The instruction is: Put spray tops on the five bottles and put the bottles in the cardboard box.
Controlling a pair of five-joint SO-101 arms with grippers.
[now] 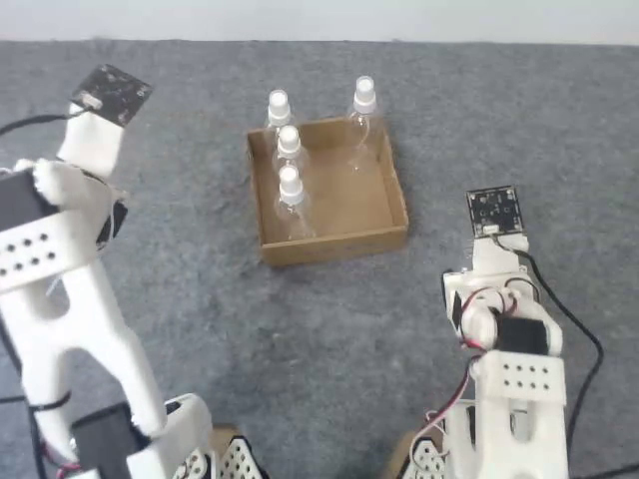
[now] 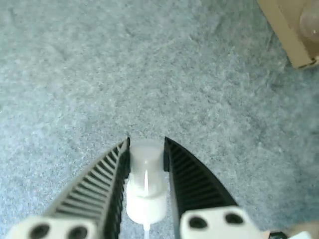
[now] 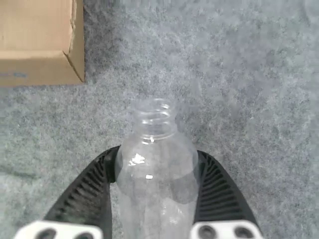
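My left gripper (image 2: 146, 142) is shut on a white spray top (image 2: 145, 184) and holds it above grey carpet. My right gripper (image 3: 157, 155) is shut on a clear bottle (image 3: 157, 174) whose threaded neck is bare and points away from the wrist. The cardboard box (image 1: 391, 205) sits at the table's middle. Several capped bottles stand in it, among them one at the back right (image 1: 363, 110) and one toward the front left (image 1: 291, 195). In the high view the left arm (image 1: 60, 230) rises at the left and the right arm (image 1: 504, 329) stands at the lower right.
Grey carpet covers the table. A corner of the box (image 2: 291, 40) lies off to one side in the left wrist view. The box's corner (image 3: 40, 69) is off to the upper left of the held bottle in the right wrist view.
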